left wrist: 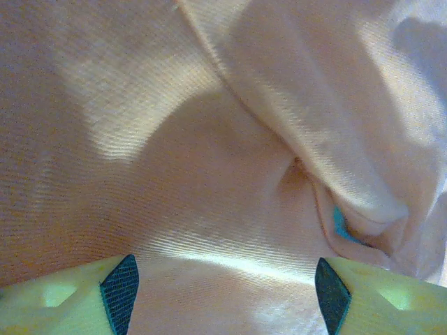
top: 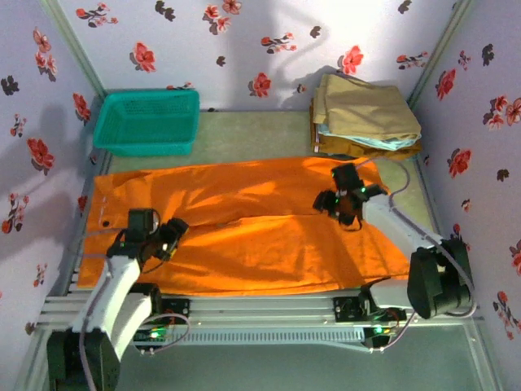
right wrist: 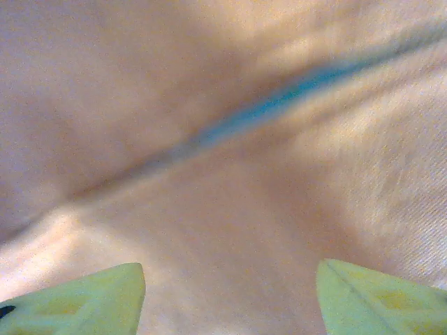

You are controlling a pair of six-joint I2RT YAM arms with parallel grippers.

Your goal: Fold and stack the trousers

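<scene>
The bright orange trousers (top: 252,244) lie spread flat across the table, legs running left to right, with a seam line between the two legs. My left gripper (top: 172,235) hovers low over their left part, jaws open and nothing between them; in the left wrist view (left wrist: 223,296) its fingers straddle smooth cloth (left wrist: 174,174) beside a raised fold (left wrist: 328,160). My right gripper (top: 340,208) is over the right part, near the gap between the legs. It is open too, and in the right wrist view (right wrist: 230,296) blurred orange cloth (right wrist: 209,230) lies under it.
A teal basket (top: 146,122) stands at the back left. A stack of folded tan, light blue and brown garments (top: 366,114) sits at the back right. Flowered walls close in three sides. A metal rail (top: 260,308) runs along the near edge.
</scene>
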